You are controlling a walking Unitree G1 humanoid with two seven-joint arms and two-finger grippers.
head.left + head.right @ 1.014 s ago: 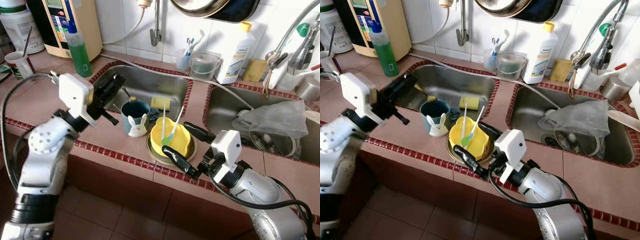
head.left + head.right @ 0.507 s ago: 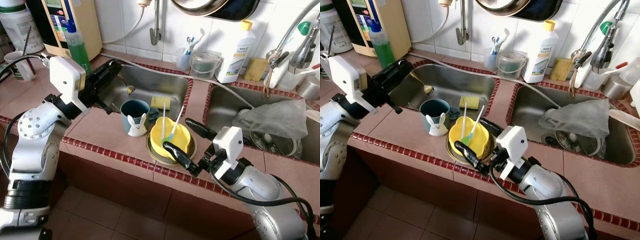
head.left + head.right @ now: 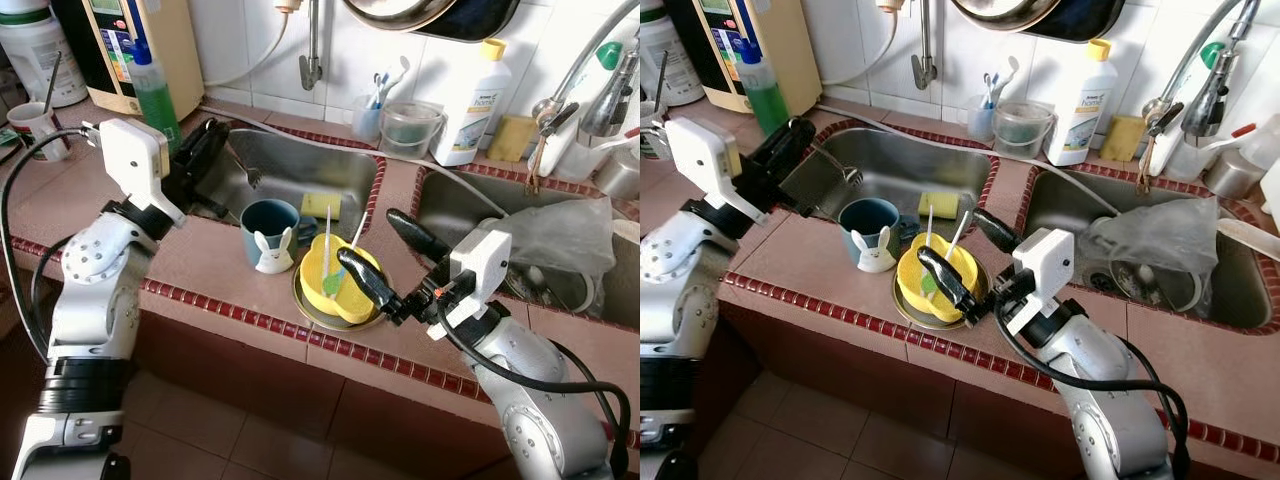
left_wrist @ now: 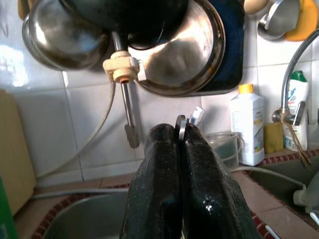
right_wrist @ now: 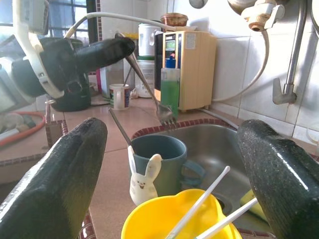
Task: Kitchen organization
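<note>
While the left pincer (image 3: 208,150) pinches it, a fork (image 3: 243,170) overhangs the sink (image 3: 300,160).

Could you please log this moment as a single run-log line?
left gripper: shut on fork, over left sink | right gripper: open, near yellow bowl | blue mug: on counter

left pincer (image 3: 212,150) clamped, right pincer (image 3: 385,256) spread wide
</note>
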